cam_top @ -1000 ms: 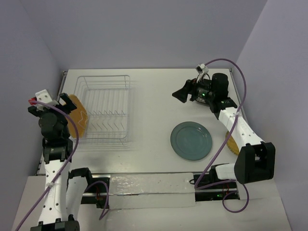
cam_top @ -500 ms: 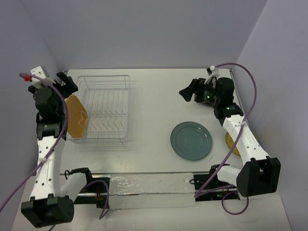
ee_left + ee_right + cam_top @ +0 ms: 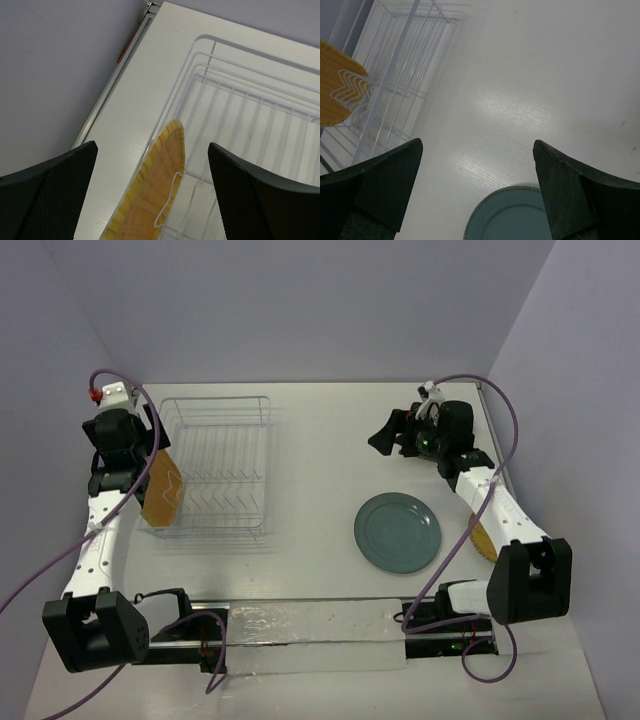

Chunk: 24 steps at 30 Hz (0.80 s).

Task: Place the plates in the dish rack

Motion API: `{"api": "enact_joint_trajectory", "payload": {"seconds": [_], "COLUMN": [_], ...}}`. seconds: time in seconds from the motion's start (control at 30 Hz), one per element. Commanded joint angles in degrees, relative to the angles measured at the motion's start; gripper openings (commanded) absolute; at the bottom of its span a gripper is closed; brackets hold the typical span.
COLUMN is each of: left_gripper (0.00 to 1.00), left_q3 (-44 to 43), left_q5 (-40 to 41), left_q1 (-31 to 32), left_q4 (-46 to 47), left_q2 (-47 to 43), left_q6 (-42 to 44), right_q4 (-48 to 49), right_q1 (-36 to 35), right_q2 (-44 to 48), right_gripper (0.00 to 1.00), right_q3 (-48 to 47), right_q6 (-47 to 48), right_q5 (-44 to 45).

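The woven tan plate [image 3: 152,200] stands on edge at the left side of the dish rack [image 3: 215,405], leaning on the rack's wavy left wire; from these views I cannot tell whether it sits between the tines or rests against the outside of that wall. The left jaws hang above it, spread wide, with the plate's rim in the gap between them and clear of both pads; they hold nothing. So the first plate is at the rack at best, and whether it counts as loaded is doubtful.

The round teal-grey plate [image 3: 397,532] lies flat on the bench [image 3: 320,440], to the right of the rack and well apart from it; nothing touches it. The small yellow-tan plate [image 3: 484,540] shows only as a sliver at the right edge of the bench, mostly hidden behind the right arm [image 3: 500,510]. No black square plate is in view.

The right jaws are also wide open and empty, held in the air over the far right of the bench, facing left toward the rack, with the teal plate's far rim just below them in the wrist view.

By my reading the job is in its early part: one plate at the rack, at least two yet to be lifted and stood in the tines; the teal plate looks the likeliest next.
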<state>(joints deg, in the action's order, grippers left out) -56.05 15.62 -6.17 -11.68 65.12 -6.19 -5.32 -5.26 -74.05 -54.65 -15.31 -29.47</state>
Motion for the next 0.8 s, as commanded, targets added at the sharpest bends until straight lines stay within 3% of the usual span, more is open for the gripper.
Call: {"api": "enact_joint_trajectory", "payload": {"seconds": [0.0,0.07,0.3,0.4,0.47,0.77], "left_gripper": [0.96,0.91,0.89,0.71,0.53,0.14], "left_q3": [-2.58,-2.44,0.43,2.13,3.33,7.50], "left_q5": [-0.13,-0.86,-1.01,-2.61,-2.61,-2.14], "left_q1": [-0.95,-1.11,-1.73,-1.74,-1.76,-2.02], "left_q4": [-3.31,-3.87,-3.38,-2.01,-1.28,2.90], "left_q2": [2.18,3.97,4.37,3.15,2.11,-4.13], "left_q6": [3.69,3.57,0.83,0.74,0.53,1.96], "right_q4": [-0.09,-0.28,-0.57,-0.57,-0.63,-0.57], "right_q1": [0.25,0.33,0.60,0.69,0.69,0.69], "right_q2": [-2.40,-2.99,-3.39,-3.50,-3.44,-1.94], "right_gripper": [0.98,0.98,0.97,0.97,0.97,0.96], "right_q3": [-2.35,-2.54,-3.00,-3.03,-3.12,-3.18], "right_q6": [1.84,2.12,2.47,2.34,2.13,1.88], "right_q5": [-2.46,-2.70,-3.25,-3.31,-3.37,-4.48]}}
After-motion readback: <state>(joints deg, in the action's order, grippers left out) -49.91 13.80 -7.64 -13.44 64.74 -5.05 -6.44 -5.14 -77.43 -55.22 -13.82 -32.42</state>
